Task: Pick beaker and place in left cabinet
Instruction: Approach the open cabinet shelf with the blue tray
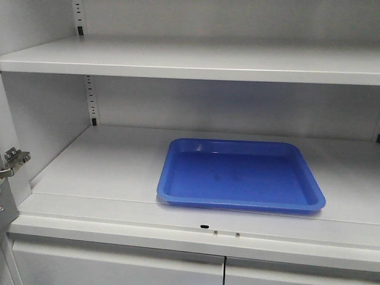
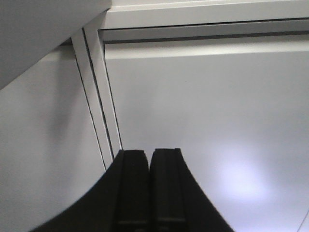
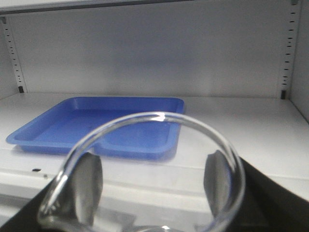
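The clear glass beaker [image 3: 159, 118] fills the bottom of the right wrist view, its round rim facing the camera. My right gripper [image 3: 152, 181] is shut on it, one finger pressed on each side of the glass wall. The beaker hangs in front of the left cabinet [image 3: 241, 130], just short of the shelf's front edge. In the front view the pale grey cabinet shelf [image 1: 89, 172] shows, with neither arm nor beaker in sight. My left gripper [image 2: 148, 153] is shut with nothing in it, pointing at a grey panel.
A blue tray [image 1: 240, 175] lies on the shelf, right of centre, and shows in the right wrist view as the blue tray [image 3: 96, 123] left of the beaker. Another shelf [image 1: 190, 59] runs above. A door hinge [image 1: 15, 159] juts at the left wall.
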Available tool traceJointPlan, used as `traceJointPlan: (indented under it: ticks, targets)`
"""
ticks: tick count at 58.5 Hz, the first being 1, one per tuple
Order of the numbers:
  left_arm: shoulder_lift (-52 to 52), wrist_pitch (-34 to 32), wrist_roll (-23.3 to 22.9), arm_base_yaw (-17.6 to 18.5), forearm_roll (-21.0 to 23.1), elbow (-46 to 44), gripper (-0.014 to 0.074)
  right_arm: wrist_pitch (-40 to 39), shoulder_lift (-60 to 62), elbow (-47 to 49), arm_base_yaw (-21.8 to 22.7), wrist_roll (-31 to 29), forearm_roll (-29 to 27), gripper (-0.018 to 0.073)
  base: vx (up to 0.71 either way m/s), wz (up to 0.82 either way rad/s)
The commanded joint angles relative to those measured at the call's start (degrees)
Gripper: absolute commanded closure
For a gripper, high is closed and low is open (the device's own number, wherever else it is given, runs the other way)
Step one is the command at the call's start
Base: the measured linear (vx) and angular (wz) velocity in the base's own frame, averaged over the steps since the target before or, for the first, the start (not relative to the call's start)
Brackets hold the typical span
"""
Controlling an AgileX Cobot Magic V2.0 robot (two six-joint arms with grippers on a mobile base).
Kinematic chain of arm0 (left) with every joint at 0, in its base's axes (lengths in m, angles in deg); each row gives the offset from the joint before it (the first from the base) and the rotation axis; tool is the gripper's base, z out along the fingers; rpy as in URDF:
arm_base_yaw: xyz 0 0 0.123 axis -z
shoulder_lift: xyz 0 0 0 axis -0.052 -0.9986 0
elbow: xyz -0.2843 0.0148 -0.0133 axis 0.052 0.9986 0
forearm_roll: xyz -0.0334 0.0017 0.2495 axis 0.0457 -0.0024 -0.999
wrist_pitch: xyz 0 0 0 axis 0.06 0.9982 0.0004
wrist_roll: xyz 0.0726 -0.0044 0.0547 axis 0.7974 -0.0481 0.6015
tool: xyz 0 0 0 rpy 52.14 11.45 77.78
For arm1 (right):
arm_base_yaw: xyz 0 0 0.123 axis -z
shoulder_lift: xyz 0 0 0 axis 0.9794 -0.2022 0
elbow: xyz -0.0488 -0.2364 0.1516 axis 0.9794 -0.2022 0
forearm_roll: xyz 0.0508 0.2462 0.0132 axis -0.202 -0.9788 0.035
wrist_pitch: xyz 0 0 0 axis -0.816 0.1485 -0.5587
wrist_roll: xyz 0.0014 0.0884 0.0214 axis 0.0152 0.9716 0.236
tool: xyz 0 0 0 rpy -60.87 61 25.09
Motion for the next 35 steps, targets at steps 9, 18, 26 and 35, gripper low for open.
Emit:
traceJointPlan:
  ticks: [9, 18, 26, 35]
  targets:
    - [0.62, -4.3, -0.24, -0.03, 0.01, -0.69, 0.0593, -3.06, -0.46, 1.68, 0.19, -0.47, 1.27, 0.0563, 0.26, 0.04]
    - [0.62, -4.3, -0.24, -0.09, 0.01, -0.69, 0.0593, -3.06, -0.46, 1.68, 0.19, -0.47, 1.27, 0.0563, 0.21, -0.06]
    - [0.62, -4.3, -0.24, -0.09, 0.01, -0.69, 0.0593, -3.06, -0.46, 1.68, 0.19, -0.47, 1.27, 0.0563, 0.17, -0.16]
    - [0.62, -4.3, -0.24, -0.09, 0.01, -0.69, 0.0593, -3.06, -0.46, 1.68, 0.19, -0.47, 1.27, 0.0563, 0.13, -0.14]
